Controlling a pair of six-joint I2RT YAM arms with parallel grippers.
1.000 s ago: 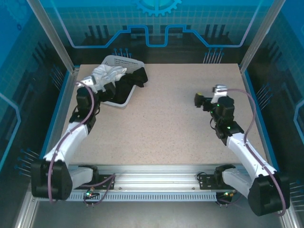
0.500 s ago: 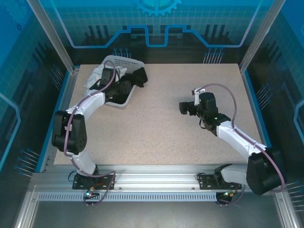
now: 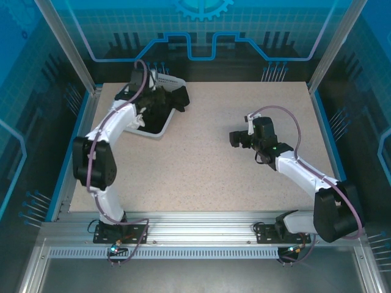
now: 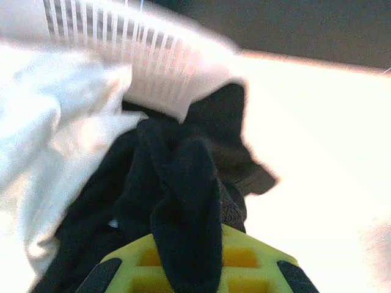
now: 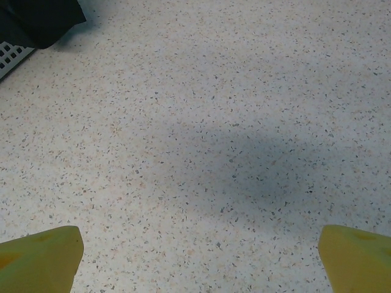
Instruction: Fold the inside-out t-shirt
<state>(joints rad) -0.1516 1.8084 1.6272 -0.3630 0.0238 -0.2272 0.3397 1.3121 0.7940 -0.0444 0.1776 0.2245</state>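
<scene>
The inside-out t-shirt (image 3: 178,97) is a crumpled black heap in the white basket (image 3: 166,79) at the back left, one end spilling over the basket's right rim. My left gripper (image 3: 148,112) is over the basket. In the left wrist view a fold of the black t-shirt (image 4: 183,183) runs up from between the yellow jaws, and the left gripper (image 4: 186,262) is shut on it. My right gripper (image 3: 235,137) hovers over bare table right of centre. In its wrist view the right gripper (image 5: 201,262) is open with nothing between the fingers (image 5: 43,259).
A white cloth garment (image 4: 49,122) lies in the basket against the left side of the black shirt, under the slatted basket wall (image 4: 153,61). The basket corner (image 5: 9,58) and shirt end (image 5: 36,18) show top left in the right wrist view. Speckled tabletop (image 3: 208,171) spreads between the arms.
My left arm reached forward over the basket and its jaws closed on the black shirt. The right arm swung left toward the table's middle, staying open.
</scene>
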